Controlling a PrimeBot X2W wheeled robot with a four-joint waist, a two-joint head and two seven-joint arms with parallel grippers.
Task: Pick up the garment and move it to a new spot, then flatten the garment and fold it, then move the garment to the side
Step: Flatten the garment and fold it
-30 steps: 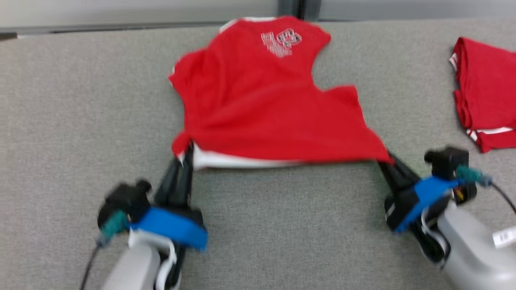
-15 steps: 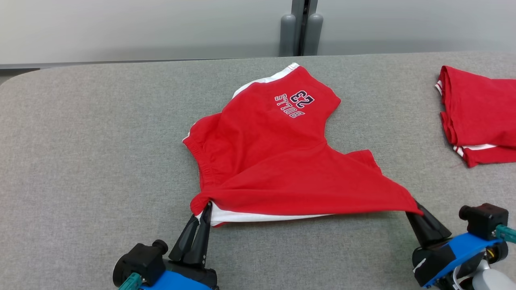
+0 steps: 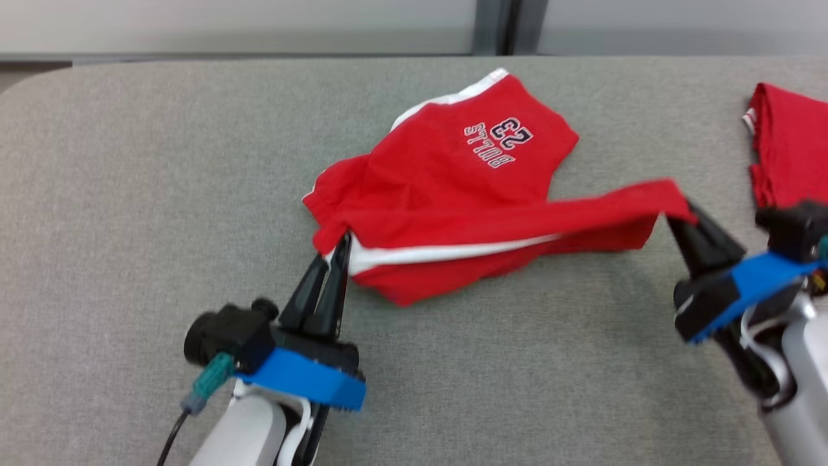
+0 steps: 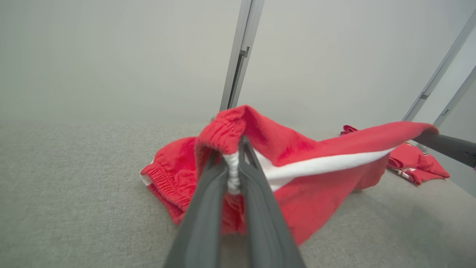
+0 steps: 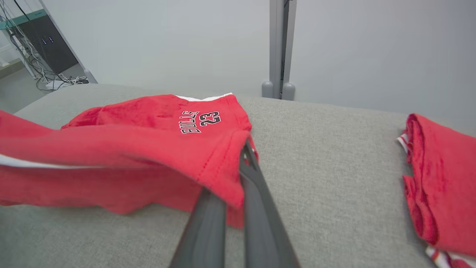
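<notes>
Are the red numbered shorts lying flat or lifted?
Partly lifted: the left gripper and right gripper each pinch a corner of the red shorts, holding the near edge off the table; the rest lies down.

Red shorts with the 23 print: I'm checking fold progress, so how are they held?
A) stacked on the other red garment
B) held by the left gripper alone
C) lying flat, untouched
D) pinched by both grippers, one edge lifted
D: the left gripper pinches the red shorts at the waistband, the right gripper a hem corner, the edge between them off the table.
</notes>
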